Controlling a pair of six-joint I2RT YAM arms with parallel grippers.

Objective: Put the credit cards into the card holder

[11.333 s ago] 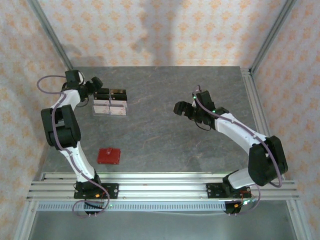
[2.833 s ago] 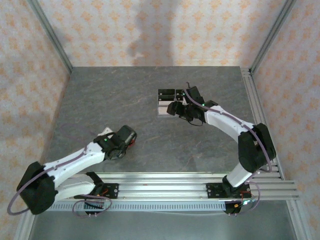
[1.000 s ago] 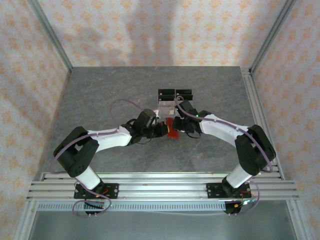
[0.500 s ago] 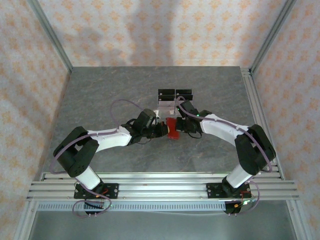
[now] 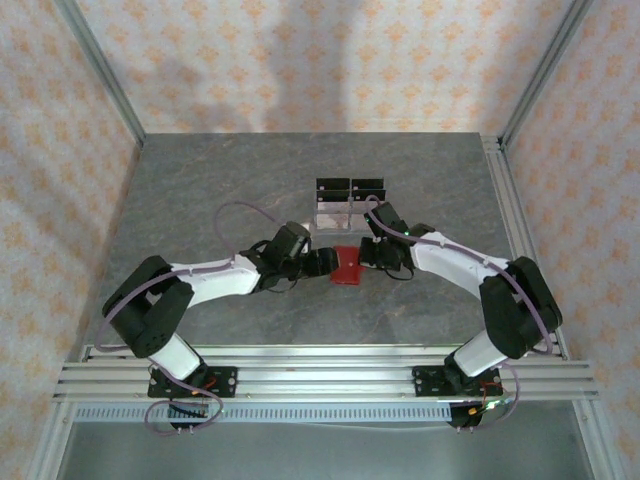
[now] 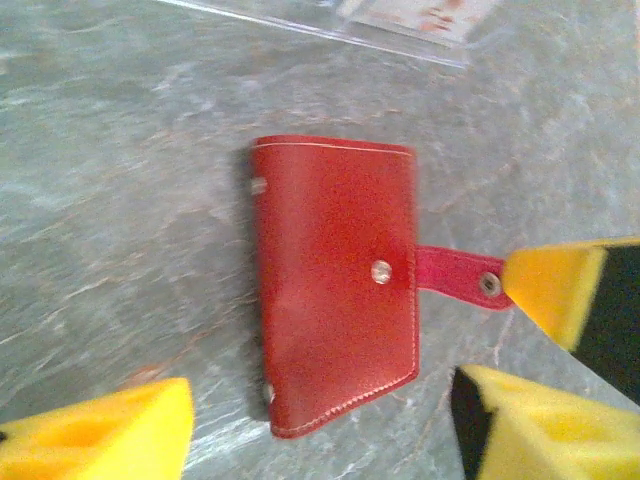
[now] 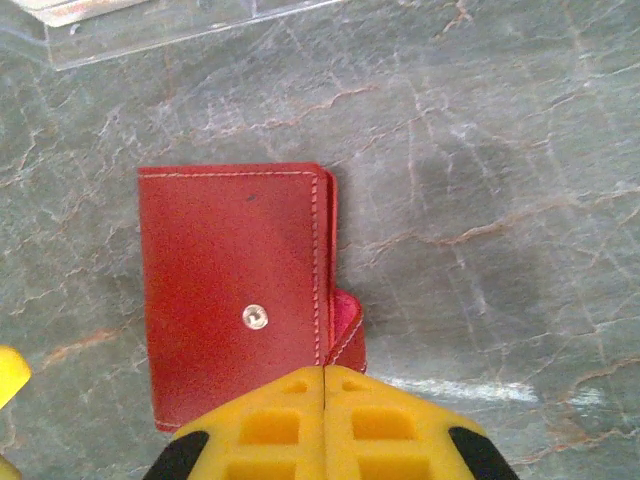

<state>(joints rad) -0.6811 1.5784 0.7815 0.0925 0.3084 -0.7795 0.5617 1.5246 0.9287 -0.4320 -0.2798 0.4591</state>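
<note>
While the wallet [image 5: 347, 267] is laid flat, the left gripper [image 6: 315, 425] is held open at its 9 o'clock. The right gripper [image 7: 327, 388] is seen closed, touching the strap [image 6: 450, 272] at 3 o'clock.

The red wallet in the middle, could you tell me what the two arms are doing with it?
The red card holder lies folded on the table, strap unsnapped. The right hand is shut on the strap's end, apparently pinching it; the left hand is open, its fingers either side of the holder. The credit cards sit in the clear stand beside it.
</note>
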